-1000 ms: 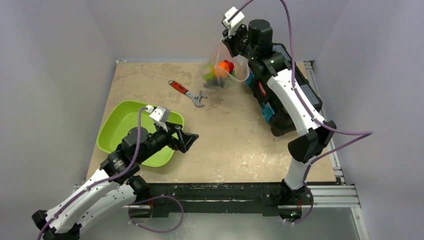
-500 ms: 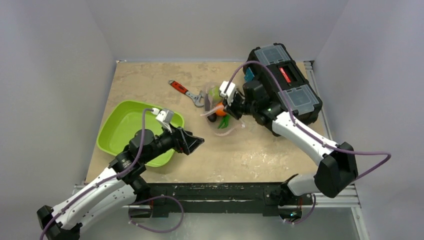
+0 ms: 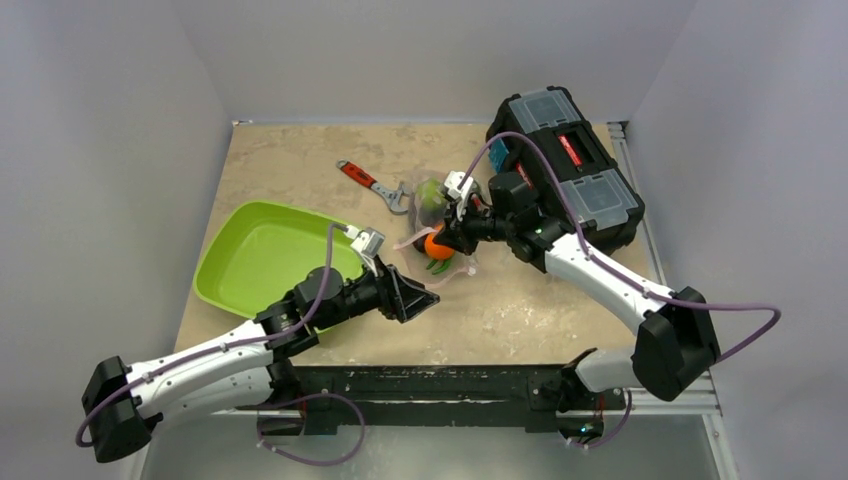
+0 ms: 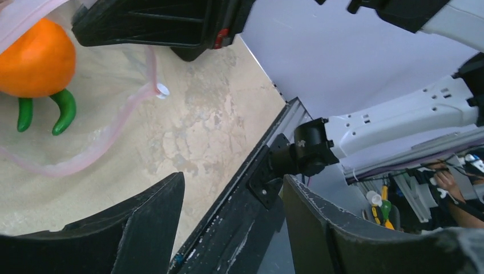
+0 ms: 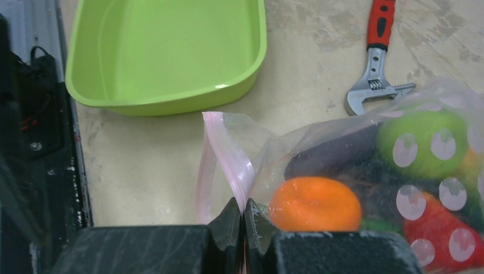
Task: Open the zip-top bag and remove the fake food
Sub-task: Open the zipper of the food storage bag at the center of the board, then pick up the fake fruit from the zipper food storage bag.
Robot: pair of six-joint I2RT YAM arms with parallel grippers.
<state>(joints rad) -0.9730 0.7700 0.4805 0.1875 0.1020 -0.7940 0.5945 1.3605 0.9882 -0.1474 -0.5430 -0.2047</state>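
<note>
One zip-top bag (image 5: 240, 148), one green tray (image 5: 171, 108), one wrench (image 5: 379, 51).
The right gripper (image 5: 243, 208) pinches the bag's strip, the left gripper (image 4: 231, 185) gapes empty — fake food (image 5: 314, 202) overlaps inside, perhaps six pieces.

Clear, white-dotted zip-top bag (image 5: 265, 145), its strip pink, at the right gripper (image 5: 243, 220); inside it an orange fruit (image 5: 314, 204) and a green ball (image 5: 419, 128); beyond, a lime tray (image 5: 165, 51) and a red-handled wrench (image 5: 378, 51).

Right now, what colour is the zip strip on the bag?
The zip strip is pale pink, clearest in the right wrist view.
</note>
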